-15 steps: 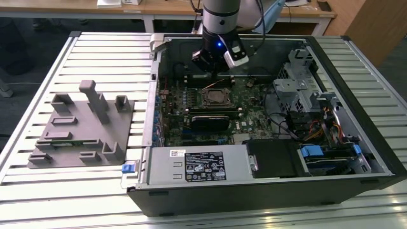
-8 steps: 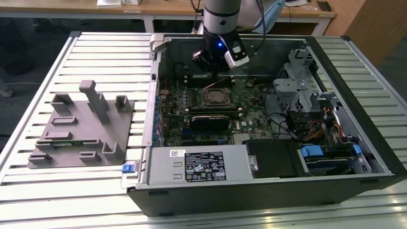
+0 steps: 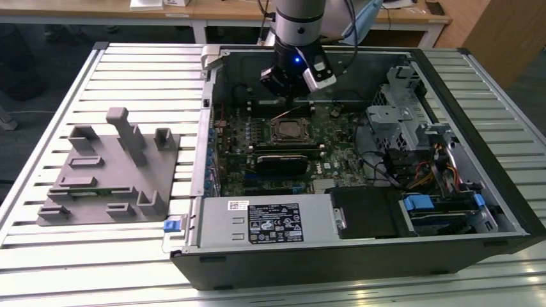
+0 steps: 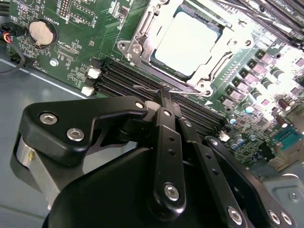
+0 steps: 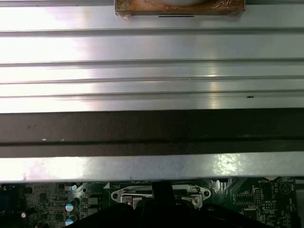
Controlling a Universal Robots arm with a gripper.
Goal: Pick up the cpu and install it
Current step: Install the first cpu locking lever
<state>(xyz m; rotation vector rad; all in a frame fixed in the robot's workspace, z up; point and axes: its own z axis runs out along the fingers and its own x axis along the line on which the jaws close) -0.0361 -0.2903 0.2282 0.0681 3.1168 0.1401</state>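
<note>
The cpu (image 4: pixel 187 42), a pale silvery square, lies flat inside the socket frame (image 4: pixel 142 38) on the green motherboard (image 4: pixel 85 19). My gripper (image 4: pixel 165 92) hangs just above the board beside the socket, its black fingers (image 4: pixel 164 123) pressed together and shut with nothing between them. A thin wire lever (image 4: pixel 145 88) of the socket runs right by the fingertips. In the exterior view the gripper (image 3: pixel 295 99) is inside the open computer case, just behind the socket frame (image 3: pixel 290 131). The first wrist view shows the socket frame (image 5: pixel 161 194) past the dark case wall.
Black memory slots (image 4: pixel 123 78) run between the gripper and the socket, and a coin battery (image 4: pixel 42 31) sits nearby. A grey tray (image 3: pixel 111 173) lies on the slatted table at the exterior view's left. Drive cages (image 3: pixel 410 121) and cables fill the case's right side.
</note>
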